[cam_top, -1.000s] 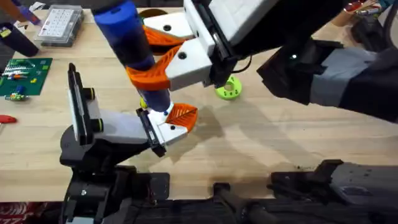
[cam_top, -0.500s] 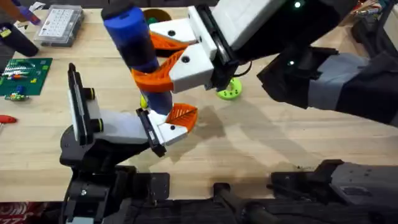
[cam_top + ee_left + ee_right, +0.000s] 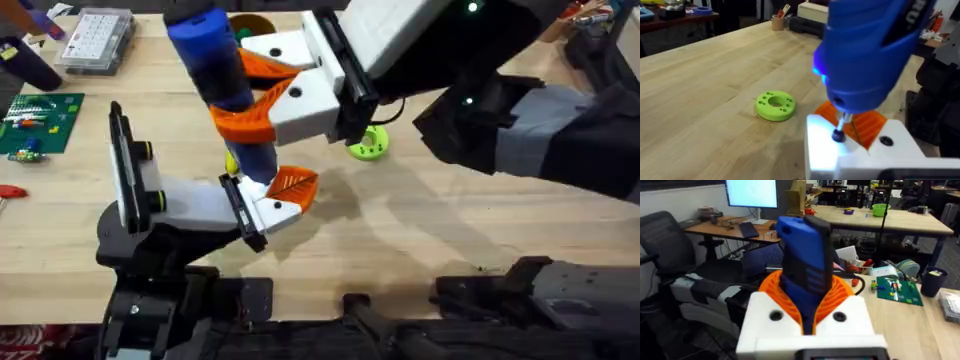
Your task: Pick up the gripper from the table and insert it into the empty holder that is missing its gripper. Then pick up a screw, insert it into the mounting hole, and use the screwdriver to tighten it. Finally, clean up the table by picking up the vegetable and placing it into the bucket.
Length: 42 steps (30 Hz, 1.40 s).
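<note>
My right gripper (image 3: 245, 95) (image 3: 807, 300) is shut on the blue screwdriver (image 3: 205, 50) (image 3: 805, 255) and holds it nearly upright, tilted a little. The screwdriver's bit (image 3: 842, 120) rests on a dark screw (image 3: 838, 135) in the white block of the small orange gripper (image 3: 290, 185) (image 3: 862, 122). That gripper sits in the black end clamp of the holder (image 3: 175, 205) at the table's left front. A yellow sliver of the vegetable (image 3: 229, 163) peeks out beside the screwdriver's shaft. Behind my right gripper, the rim of the bucket (image 3: 255, 20) shows at the far edge.
A lime-green ring (image 3: 368, 143) (image 3: 775, 105) lies right of the screwdriver. At the far left are a clear parts box (image 3: 95, 40) and a green circuit board (image 3: 40, 122). The right arm spans the upper right. Bare wood lies front right.
The right gripper and the screwdriver's top shifted slightly to the right, then held still. The holder and the orange gripper have not moved.
</note>
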Each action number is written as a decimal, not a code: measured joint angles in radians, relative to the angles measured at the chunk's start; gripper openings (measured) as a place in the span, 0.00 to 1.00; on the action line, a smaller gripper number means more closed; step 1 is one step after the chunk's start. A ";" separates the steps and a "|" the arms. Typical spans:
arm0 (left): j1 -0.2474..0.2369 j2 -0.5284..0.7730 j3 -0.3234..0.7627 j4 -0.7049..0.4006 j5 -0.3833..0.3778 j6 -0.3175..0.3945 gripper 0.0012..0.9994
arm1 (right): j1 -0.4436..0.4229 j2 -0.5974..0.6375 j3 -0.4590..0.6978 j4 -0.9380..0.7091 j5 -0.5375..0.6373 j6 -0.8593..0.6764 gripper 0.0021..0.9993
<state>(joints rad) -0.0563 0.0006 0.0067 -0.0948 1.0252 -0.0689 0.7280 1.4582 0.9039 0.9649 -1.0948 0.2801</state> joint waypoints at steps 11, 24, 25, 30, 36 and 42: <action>0.000 0.000 0.000 0.000 0.000 0.000 0.01 | 0.000 0.000 0.000 -0.002 0.019 -0.027 0.07; 0.000 0.000 0.000 0.000 0.000 0.000 0.01 | 0.001 0.000 0.000 -0.011 0.029 -0.015 0.07; 0.000 0.000 0.000 0.000 0.000 0.000 0.01 | 0.001 0.000 0.000 -0.009 0.029 -0.011 0.07; 0.000 0.000 0.000 0.000 0.000 0.000 0.01 | 0.001 0.000 0.000 0.002 0.029 0.007 0.07; 0.000 0.000 0.000 0.000 0.000 0.000 0.01 | 0.001 0.000 -0.002 0.003 0.029 0.012 0.07; 0.000 0.000 0.000 0.000 0.000 0.000 0.01 | 0.001 0.000 -0.016 0.005 0.036 0.011 0.07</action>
<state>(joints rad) -0.0563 0.0006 0.0067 -0.0952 1.0255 -0.0689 0.7292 1.4582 0.8879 0.9703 -1.0587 0.2911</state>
